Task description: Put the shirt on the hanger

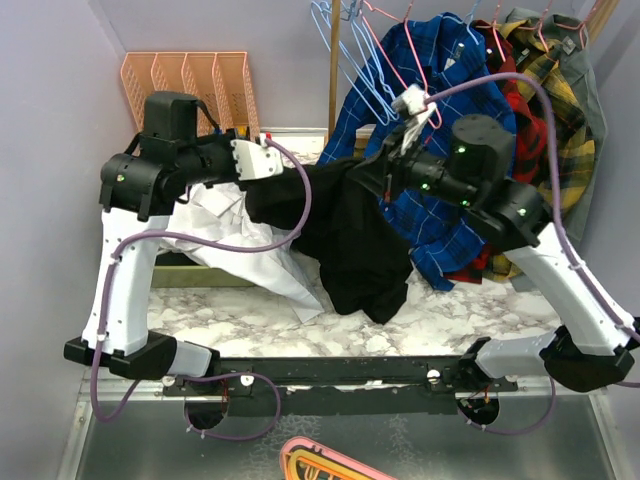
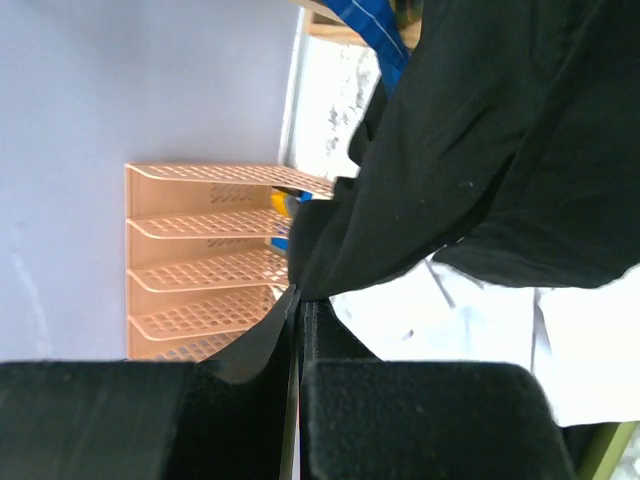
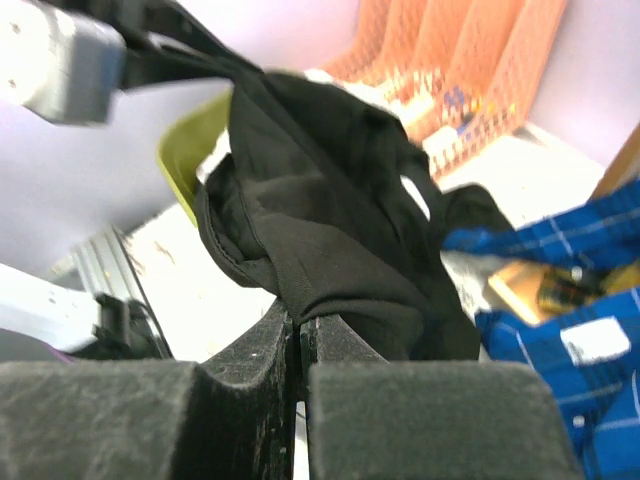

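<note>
Surface: a desk [image 1: 240, 325] with a white-and-grey marble pattern; a metal rail runs along its near edge, where the arm bases sit.
Room: pale lavender walls [image 1: 50, 100]; an orange mesh rack [image 1: 190, 85] stands at the far left corner; a wooden post [image 1: 333, 70] rises at the far edge.
Far right: a blue plaid shirt [image 1: 420, 90] and red and yellow plaid shirts [image 1: 545, 80] hang together, with light blue hangers [image 1: 345, 60] beside the post.
Hanger: the pink hanger [image 1: 383, 52] hangs up there against the blue plaid shirt, apart from the black shirt; its lower frame is lost among fabric and cable.
Hidden: the white garment [image 1: 235, 245] lies at the desk's left side, partly under the black cloth. The right fingertips are buried in fabric in the overhead view.
Shirt: the shirt [image 1: 345, 235] is plain black, soft and crumpled. It is strung between the two arms above the middle of the desk, its bulk drooping onto the marble.
Left gripper [image 2: 300, 305]: closed, pinching a thin fold of the shirt.
Right gripper [image 3: 298, 320]: closed on a thin fold of the shirt.
</note>
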`<state>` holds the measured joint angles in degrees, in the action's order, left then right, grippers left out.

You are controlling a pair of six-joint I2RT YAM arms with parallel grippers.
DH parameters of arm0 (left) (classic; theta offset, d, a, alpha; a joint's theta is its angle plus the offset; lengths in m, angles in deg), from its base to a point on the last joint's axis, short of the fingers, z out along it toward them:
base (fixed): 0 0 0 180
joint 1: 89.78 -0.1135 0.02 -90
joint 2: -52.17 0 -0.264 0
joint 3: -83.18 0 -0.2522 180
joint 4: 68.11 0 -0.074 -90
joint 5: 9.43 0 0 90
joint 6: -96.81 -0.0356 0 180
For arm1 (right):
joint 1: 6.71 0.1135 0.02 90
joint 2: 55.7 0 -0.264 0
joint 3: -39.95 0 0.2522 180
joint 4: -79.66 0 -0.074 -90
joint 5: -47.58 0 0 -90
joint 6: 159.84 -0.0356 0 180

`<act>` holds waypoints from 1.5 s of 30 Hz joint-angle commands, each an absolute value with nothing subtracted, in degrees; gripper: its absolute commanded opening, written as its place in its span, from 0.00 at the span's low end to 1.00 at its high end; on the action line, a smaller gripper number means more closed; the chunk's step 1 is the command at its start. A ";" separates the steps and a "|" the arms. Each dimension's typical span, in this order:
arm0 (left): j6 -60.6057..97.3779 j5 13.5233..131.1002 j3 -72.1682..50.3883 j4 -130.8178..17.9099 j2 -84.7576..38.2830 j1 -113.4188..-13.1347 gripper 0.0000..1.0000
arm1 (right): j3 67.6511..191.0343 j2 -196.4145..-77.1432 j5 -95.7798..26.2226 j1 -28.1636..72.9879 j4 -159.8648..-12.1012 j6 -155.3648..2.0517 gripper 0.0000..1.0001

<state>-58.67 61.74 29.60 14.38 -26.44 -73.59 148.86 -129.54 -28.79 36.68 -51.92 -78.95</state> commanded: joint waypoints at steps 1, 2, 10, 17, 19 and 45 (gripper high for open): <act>-55.13 58.61 40.31 18.89 -28.12 -73.92 0.00 | 160.05 -130.24 -24.57 36.53 -47.68 -81.19 0.01; -53.65 59.12 42.93 18.09 -28.50 -73.87 0.00 | 162.08 -130.36 -23.76 36.53 -47.23 -81.64 0.01; -45.05 66.33 63.34 11.62 -31.79 -73.90 0.00 | 177.65 -136.59 -21.10 36.53 -42.68 -83.28 0.01; -40.46 67.32 67.10 7.69 -32.83 -73.94 0.00 | 182.02 -138.42 -16.49 36.53 -47.25 -85.77 0.01; -36.67 65.07 59.47 5.28 -31.99 -73.87 0.00 | 177.20 -136.50 -18.01 36.53 -49.86 -86.19 0.01; -17.46 75.66 16.64 -25.00 -49.32 -59.82 0.00 | 93.25 -126.12 -2.95 11.32 -101.81 -113.90 0.01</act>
